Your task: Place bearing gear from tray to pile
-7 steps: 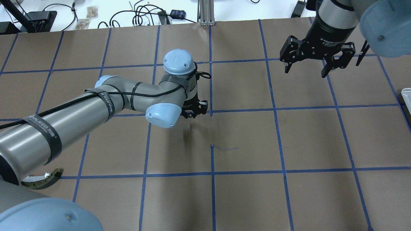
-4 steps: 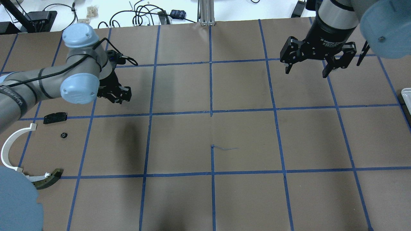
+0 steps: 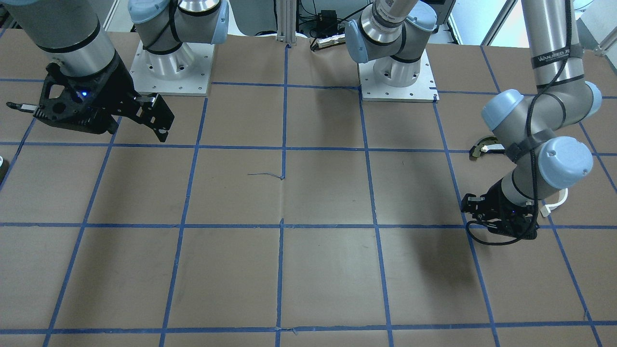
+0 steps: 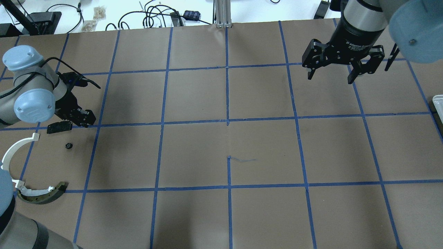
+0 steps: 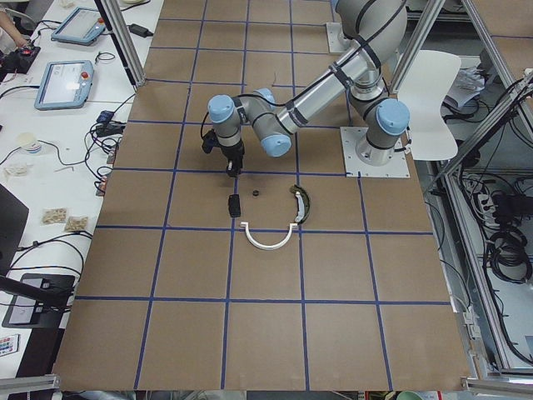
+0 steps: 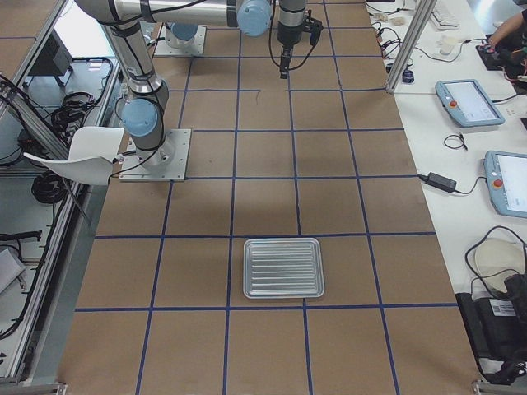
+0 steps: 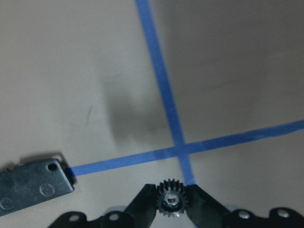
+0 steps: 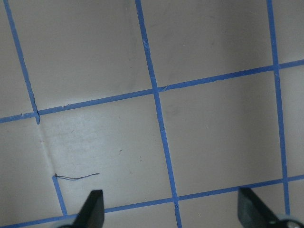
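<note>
My left gripper (image 4: 84, 119) is shut on a small black toothed bearing gear (image 7: 171, 203) and holds it low over the table at the far left, beside the pile. The pile holds a flat black plate (image 4: 59, 127), a white curved arc (image 4: 10, 155), a dark curved piece with pale trim (image 4: 43, 196) and a small black round part (image 4: 68, 145). The plate (image 7: 31, 190) lies just left of the gear in the left wrist view. My right gripper (image 4: 330, 74) is open and empty, high at the far right.
A ribbed metal tray (image 6: 282, 267) lies at the table's right end; only its edge (image 4: 439, 103) shows in the overhead view. Blue tape lines grid the brown table. Cables and boxes lie beyond the far edge.
My left arm has swung from the table's middle to the far left, ending beside the black plate. The right arm has not moved.
</note>
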Tool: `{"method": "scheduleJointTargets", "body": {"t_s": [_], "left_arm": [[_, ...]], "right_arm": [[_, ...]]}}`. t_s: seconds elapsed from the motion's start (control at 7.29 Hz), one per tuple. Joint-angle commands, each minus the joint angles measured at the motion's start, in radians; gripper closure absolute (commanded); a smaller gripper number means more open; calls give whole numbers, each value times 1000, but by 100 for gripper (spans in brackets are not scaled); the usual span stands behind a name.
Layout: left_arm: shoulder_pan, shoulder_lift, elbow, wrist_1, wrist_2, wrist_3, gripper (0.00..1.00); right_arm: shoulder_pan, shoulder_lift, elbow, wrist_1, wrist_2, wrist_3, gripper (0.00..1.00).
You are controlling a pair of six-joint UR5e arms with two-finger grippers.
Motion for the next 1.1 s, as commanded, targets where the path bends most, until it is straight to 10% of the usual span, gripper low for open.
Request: {"method": "scheduleJointTargets", "body": {"t_s": [0.0, 0.14, 0.41, 0.69, 0.96], "left_arm": [[55, -9, -38, 7, -1, 30, 100], [56, -9, -35, 7, -2, 29, 100], [57, -3, -26, 9, 8, 40, 1], [30, 36, 4, -19, 16, 29, 0], [-167, 120, 238, -397, 17, -280, 0]], "right_arm": [[1, 0, 0, 0, -4, 3, 0], [1, 0, 0, 0, -4, 5, 0], [2, 0, 0, 0, -4, 12, 0], [2, 0, 0, -4, -4, 14, 0], [2, -2, 0, -9, -4, 14, 0]]}}
